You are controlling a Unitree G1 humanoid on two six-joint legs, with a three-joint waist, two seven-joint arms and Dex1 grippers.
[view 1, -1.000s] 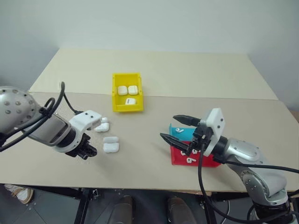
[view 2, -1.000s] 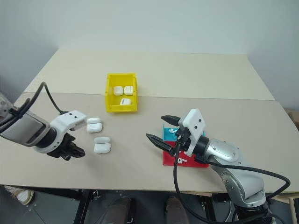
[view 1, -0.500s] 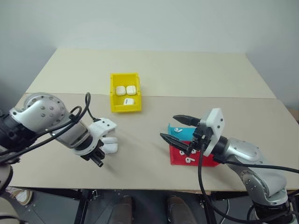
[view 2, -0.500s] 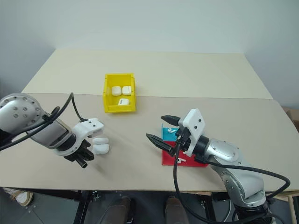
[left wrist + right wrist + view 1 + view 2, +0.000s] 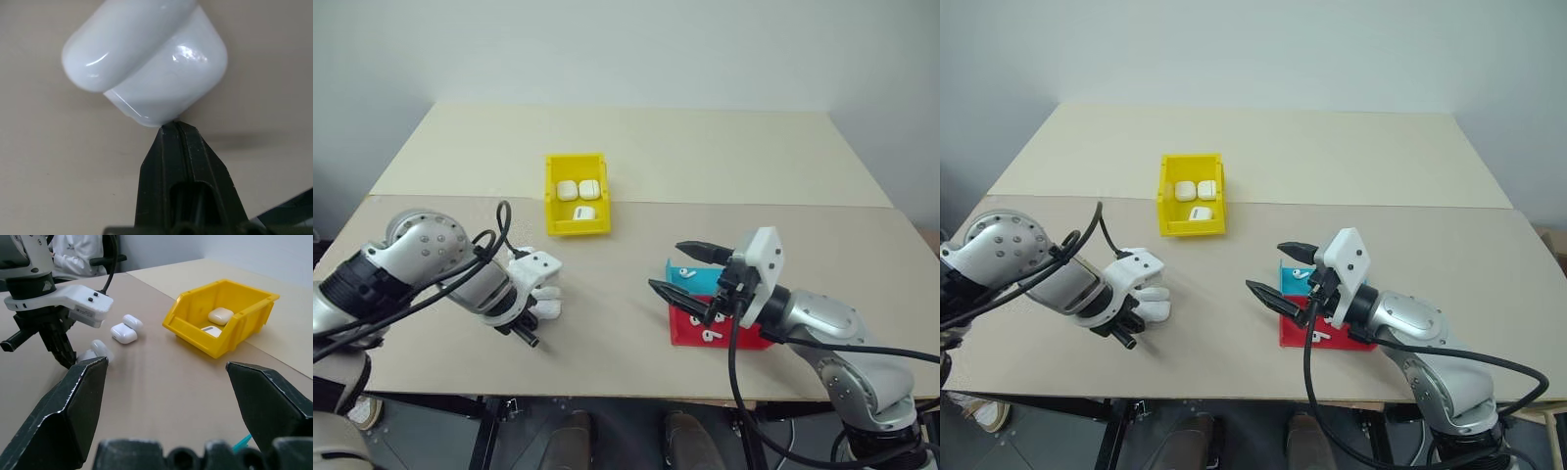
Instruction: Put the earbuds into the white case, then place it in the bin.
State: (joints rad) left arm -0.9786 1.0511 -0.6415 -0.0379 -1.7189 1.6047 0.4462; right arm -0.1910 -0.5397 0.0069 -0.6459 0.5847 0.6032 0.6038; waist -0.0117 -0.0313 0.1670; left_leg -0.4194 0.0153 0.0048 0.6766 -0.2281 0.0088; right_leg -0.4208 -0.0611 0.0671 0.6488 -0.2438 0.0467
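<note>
Three white cases point(image 5: 578, 189) in yellow bin point(image 5: 552, 196)

We see a yellow bin point(image 5: 577, 194), glossy white case point(image 5: 151, 63), red tray point(image 5: 720, 333), blue tray point(image 5: 693, 281), beige tabletop point(image 5: 724, 166).

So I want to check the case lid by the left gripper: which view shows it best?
The left wrist view: the case sits close, lid open. The eye views show it partly behind the left gripper; the right wrist view shows it far off.

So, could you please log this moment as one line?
left gripper: shut, tips at open case on table | right gripper: open, over trays | bin: three cases inside
</note>
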